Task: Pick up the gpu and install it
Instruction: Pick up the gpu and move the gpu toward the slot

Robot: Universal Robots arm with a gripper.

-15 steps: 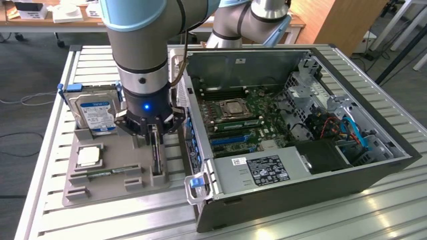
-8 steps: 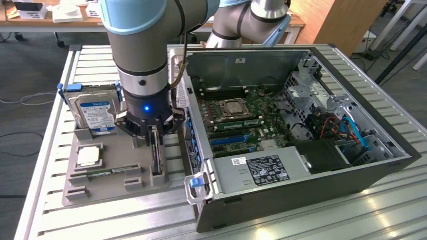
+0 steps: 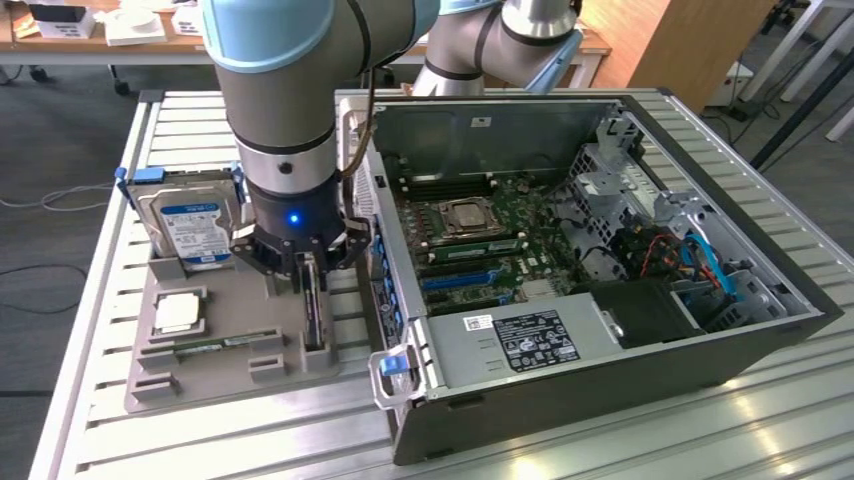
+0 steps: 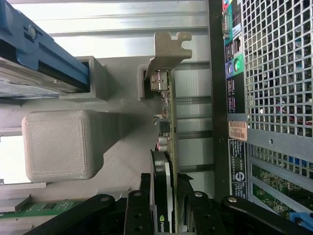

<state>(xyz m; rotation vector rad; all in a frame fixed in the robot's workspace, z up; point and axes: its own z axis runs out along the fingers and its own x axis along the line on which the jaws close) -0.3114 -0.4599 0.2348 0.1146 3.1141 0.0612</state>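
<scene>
Standing on its long edge in a slot of the grey holder tray (image 3: 200, 378), along the tray's side nearest the open computer case (image 3: 601, 405), the gpu (image 3: 314, 312) (image 4: 164, 115) has its metal bracket (image 4: 164, 51) at the end away from the gripper (image 3: 311, 276) (image 4: 165, 185). The gripper sits low over the tray, straddling the card; whether it clamps it I cannot tell.
</scene>
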